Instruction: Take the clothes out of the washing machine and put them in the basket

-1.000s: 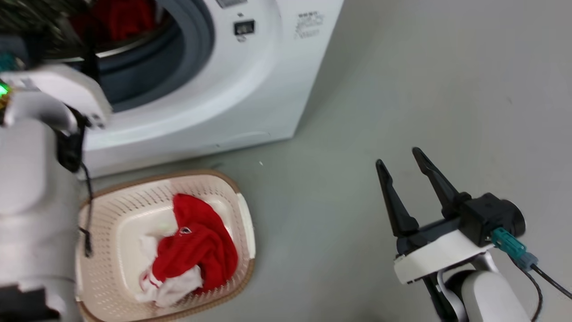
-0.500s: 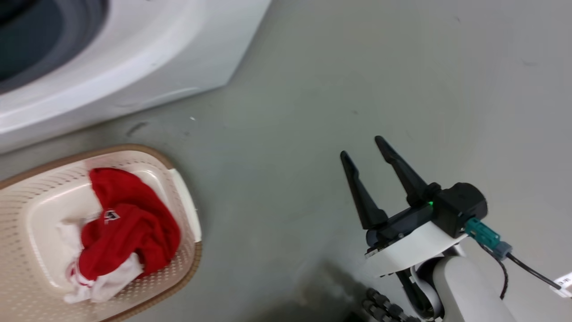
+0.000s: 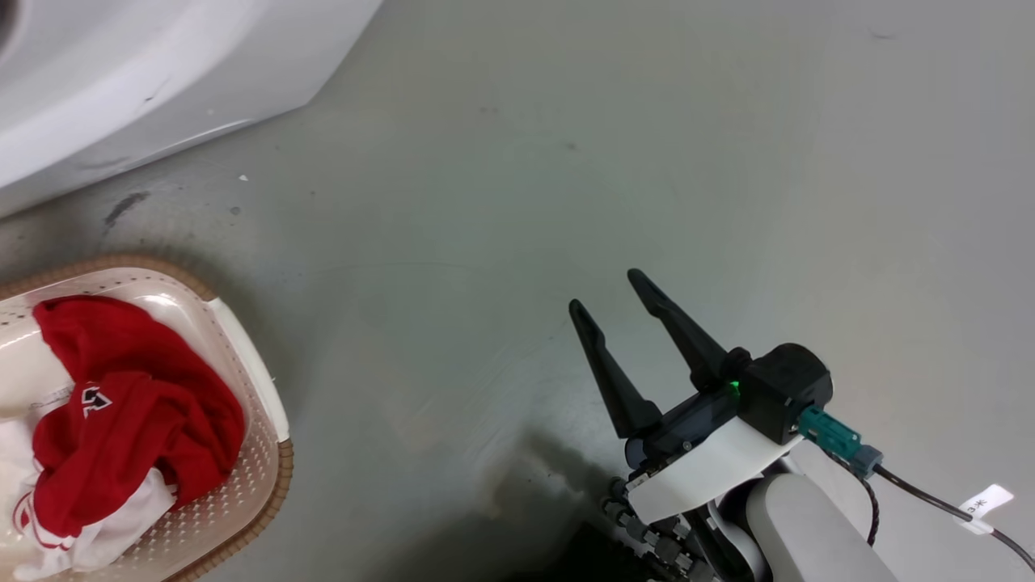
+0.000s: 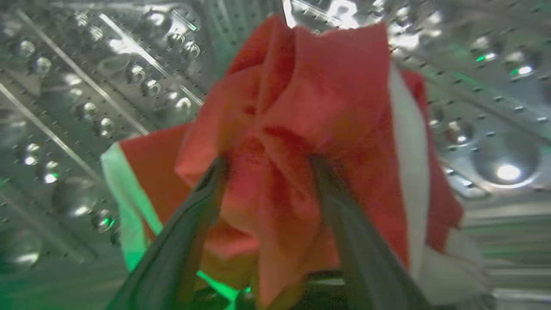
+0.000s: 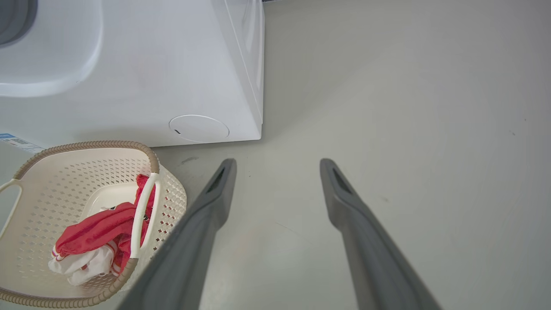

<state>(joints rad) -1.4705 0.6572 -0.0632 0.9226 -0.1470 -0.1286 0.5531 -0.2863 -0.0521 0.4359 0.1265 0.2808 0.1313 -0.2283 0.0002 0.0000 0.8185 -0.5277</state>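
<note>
Left fingers (image 4: 189,228) astride jersey (image 4: 331,94), folds upright

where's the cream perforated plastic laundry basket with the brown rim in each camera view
Head view: the cream perforated plastic laundry basket sits at the lower left edge, partly cut off.
Right wrist view: the basket is at the lower left.
Left wrist view: this camera looks into the perforated steel drum instead.
Shared landmark: the white washing machine, just above the basket in the head and right wrist views.

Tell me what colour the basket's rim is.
Brown rim on the basket, clearest in right wrist view.
</note>
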